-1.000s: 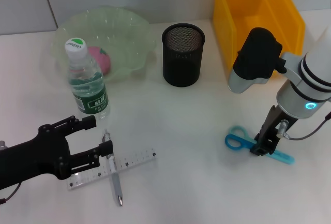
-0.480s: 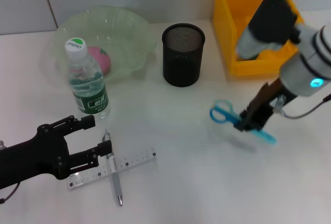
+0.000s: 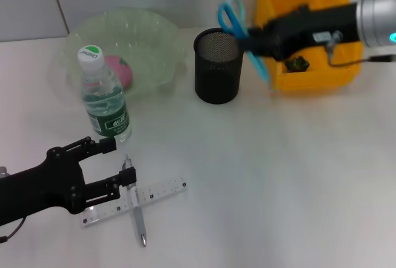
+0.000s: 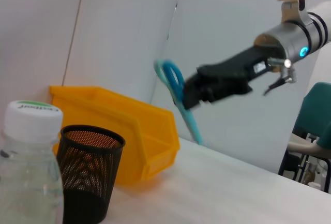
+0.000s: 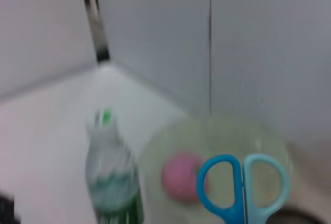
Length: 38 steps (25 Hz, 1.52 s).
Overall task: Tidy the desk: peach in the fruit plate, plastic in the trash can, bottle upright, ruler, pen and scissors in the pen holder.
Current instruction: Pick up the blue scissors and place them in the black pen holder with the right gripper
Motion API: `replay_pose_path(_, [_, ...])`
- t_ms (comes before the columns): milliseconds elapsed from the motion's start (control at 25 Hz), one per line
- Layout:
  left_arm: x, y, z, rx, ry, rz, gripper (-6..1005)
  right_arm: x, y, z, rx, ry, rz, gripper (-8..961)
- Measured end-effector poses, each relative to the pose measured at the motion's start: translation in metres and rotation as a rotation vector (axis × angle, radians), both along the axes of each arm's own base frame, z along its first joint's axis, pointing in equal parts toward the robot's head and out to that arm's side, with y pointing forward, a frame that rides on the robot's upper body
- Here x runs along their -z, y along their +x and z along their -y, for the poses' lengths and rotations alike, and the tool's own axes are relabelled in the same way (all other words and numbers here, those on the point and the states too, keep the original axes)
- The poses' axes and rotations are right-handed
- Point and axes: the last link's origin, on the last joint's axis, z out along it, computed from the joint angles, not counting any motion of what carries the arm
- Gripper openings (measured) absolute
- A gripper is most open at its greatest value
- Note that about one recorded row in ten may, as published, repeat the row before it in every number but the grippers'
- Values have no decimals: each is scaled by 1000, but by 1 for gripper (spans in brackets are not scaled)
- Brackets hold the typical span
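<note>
My right gripper [image 3: 249,40] is shut on the scissors [image 3: 238,26], holding them in the air just right of and above the black mesh pen holder [image 3: 218,65], blue handles up. The left wrist view shows the scissors [image 4: 178,97] hanging above the desk past the pen holder [image 4: 88,175]. The peach [image 3: 119,71] lies in the pale green fruit plate [image 3: 148,39]. The bottle [image 3: 103,98] stands upright. My left gripper [image 3: 114,166] is open at the near left, over the end of the ruler [image 3: 139,200], which lies crossed under the pen [image 3: 136,209].
The yellow trash can [image 3: 309,26] stands at the back right, with a small dark green object [image 3: 297,64] in it. White desk [image 3: 266,181] stretches bare on the right.
My right arm has lifted the scissors off the desk at the right and swung them back and left, up to the pen holder. The left arm has not moved.
</note>
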Motion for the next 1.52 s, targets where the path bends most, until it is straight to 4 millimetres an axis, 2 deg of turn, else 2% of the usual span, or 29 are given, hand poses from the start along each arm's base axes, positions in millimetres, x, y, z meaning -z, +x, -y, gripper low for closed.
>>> replay_pose_path(40, [0, 1, 0, 3, -1, 1, 796, 4, -2, -6, -45, 45, -66, 228])
replay_pose_path(240, [1, 2, 0, 7, -5, 2, 797, 19, -4, -19, -121, 120, -149, 228])
replay_pose_path(400, [0, 1, 0, 1, -6, 5, 797, 39, -4, -28, -180, 183, -167, 228])
replay_pose_path(440, [0, 1, -1, 0, -8, 6, 797, 49, -4, -32, -189, 228, -179, 228])
replay_pose_path(640, [0, 1, -3, -15, -13, 9, 797, 64, 2, -40, -188, 313, -191, 228])
replay_pose_path(1040, [0, 3, -5, -21, -17, 13, 797, 76, 25, -49, -93, 402, -246, 228])
replay_pose_path(1520, [-1, 2, -7, -28, -7, 17, 797, 84, 47, -42, -48, 407, -233, 227])
